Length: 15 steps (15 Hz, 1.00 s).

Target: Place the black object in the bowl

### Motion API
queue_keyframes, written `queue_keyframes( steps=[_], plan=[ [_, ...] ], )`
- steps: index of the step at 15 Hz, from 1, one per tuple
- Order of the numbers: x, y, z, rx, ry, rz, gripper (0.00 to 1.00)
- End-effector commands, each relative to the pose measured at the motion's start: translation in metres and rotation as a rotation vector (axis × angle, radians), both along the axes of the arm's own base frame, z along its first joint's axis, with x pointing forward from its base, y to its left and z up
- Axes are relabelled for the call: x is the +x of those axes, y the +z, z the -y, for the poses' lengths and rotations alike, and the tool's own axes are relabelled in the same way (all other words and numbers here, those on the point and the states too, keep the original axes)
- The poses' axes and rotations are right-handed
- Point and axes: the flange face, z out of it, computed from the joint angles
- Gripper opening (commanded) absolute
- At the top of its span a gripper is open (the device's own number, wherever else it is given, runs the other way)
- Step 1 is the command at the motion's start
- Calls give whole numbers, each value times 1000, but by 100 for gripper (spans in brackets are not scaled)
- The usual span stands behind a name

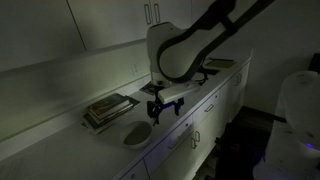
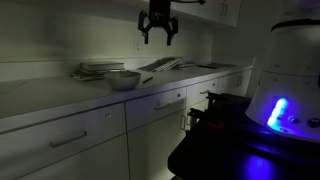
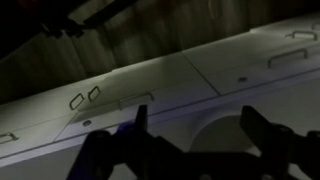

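The claw [image 2: 158,38] hangs wide open and empty, high over the counter [image 2: 50,97]; the black stick [image 2: 147,79] seems to lie just right of the bowl [image 2: 123,79]; in this dark the claw could miss the stick, or bump the bowl.

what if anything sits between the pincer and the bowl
Nothing visible does. In an exterior view the pincer hangs open, high above the counter, with only open air down to the bowl. The flat stack lies beside the bowl, off that path. The black object is too dark to make out.
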Motion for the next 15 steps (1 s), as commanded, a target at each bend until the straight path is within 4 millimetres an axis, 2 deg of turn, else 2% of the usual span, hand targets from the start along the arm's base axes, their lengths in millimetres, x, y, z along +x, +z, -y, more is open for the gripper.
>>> queue_keyframes(
  steps=[1,9,12,15],
  plan=[
    [41,-21,26,-35,-184,71,100],
    [125,-73,119,-138,-646,76,100],
    [149,-99,142,-139,-822,44,100],
    [171,-128,149,-147,-937,11,100]
  ],
)
